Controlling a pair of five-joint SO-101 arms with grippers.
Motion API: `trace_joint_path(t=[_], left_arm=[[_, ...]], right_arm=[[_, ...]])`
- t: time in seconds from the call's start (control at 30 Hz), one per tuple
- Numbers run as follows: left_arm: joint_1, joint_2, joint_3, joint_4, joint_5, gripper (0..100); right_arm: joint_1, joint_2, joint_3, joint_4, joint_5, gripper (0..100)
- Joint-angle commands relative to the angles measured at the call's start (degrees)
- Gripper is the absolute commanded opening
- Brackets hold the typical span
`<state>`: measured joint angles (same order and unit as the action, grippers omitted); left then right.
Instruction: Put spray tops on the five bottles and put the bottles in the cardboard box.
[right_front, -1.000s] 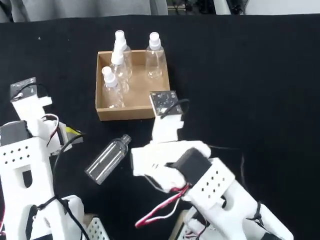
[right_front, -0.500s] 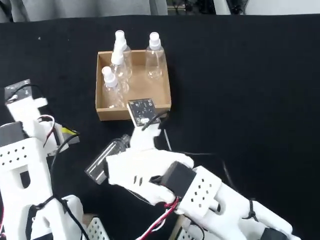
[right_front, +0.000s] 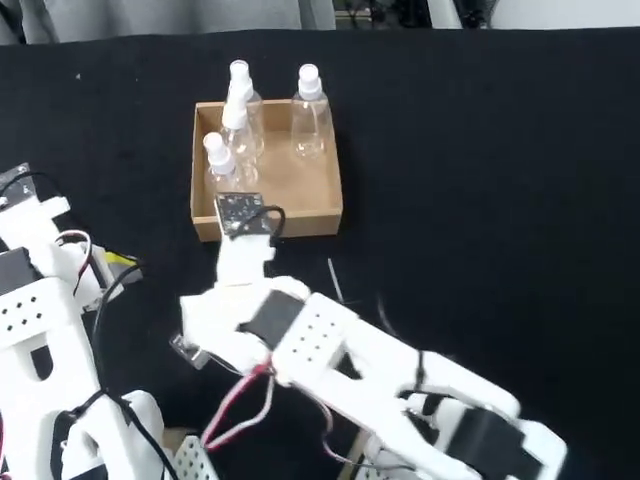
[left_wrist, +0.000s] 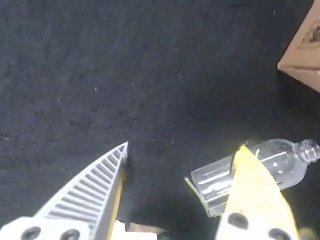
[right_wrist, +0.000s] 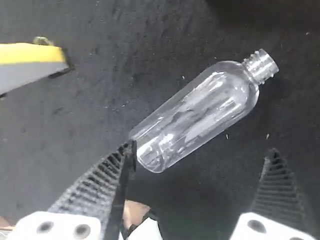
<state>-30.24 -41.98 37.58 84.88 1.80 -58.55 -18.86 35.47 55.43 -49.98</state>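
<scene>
Uncapped bottle (right_wrist: 200, 112) lies on its side on the table near the cardboard box (right_front: 310, 222), outside it. Right gripper (right_wrist: 201, 149) sits right over it, jaws wide apart, bottle's long axis skewed across the gap, base by one finger. Left gripper (left_wrist: 184, 146) also spread, empty, bottle beyond its yellow finger, so right arm is nearer

Four bottles (right_front: 308, 110) in cardboard box (right_front: 300, 222); fifth bottle (right_wrist: 200, 115) lying before it.
</scene>
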Motion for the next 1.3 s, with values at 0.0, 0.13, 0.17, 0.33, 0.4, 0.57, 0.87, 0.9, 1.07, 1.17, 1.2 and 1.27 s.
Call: trace_joint_path(t=[0.0,0.13,0.17,0.33,0.4,0.57,0.87,0.9,1.07,1.17,1.2,1.27], left_arm=[[-1.5,-1.0,-0.8,-1.2,0.6,30],[-1.5,-1.0,-0.8,-1.2,0.6,30],[-1.5,-1.0,-0.8,-1.2,0.6,30],[-1.5,-1.0,-0.8,-1.1,0.6,30],[-1.5,-1.0,-0.8,-1.1,0.6,30],[-1.5,-1.0,-0.7,-1.1,0.6,30],[-1.5,-1.0,-0.7,-1.1,0.6,30],[-1.5,-1.0,-0.7,-1.1,0.6,30],[-1.5,-1.0,-0.1,-1.2,0.6,30],[-1.5,-1.0,-0.1,-1.2,0.6,30],[-1.5,-1.0,-0.1,-1.2,0.6,30],[-1.5,-1.0,-0.1,-1.2,0.6,30]], right_arm=[[-0.4,3.2,-6.5,0.9,-2.1,33.5],[1.9,8.3,-9.7,0.6,-2.6,33.5],[2.5,9.5,-10.5,0.6,-2.6,33.5],[4.2,16.4,-14.4,0.6,-4.5,33.5],[4.3,18.8,-15.5,0.6,-4.5,33.3],[4.4,22.5,-16.9,0.6,-4.6,33.0],[4.4,25.2,-16.7,0.9,-6.1,32.9],[4.4,25.4,-16.7,1.0,-6.1,32.9],[5.0,25.5,-16.5,1.9,-6.1,32.9],[6.1,25.5,-16.4,2.7,-6.1,32.8],[6.5,25.5,-16.3,2.7,-6.0,32.8],[7.0,25.5,-16.3,2.7,-5.9,32.6]])
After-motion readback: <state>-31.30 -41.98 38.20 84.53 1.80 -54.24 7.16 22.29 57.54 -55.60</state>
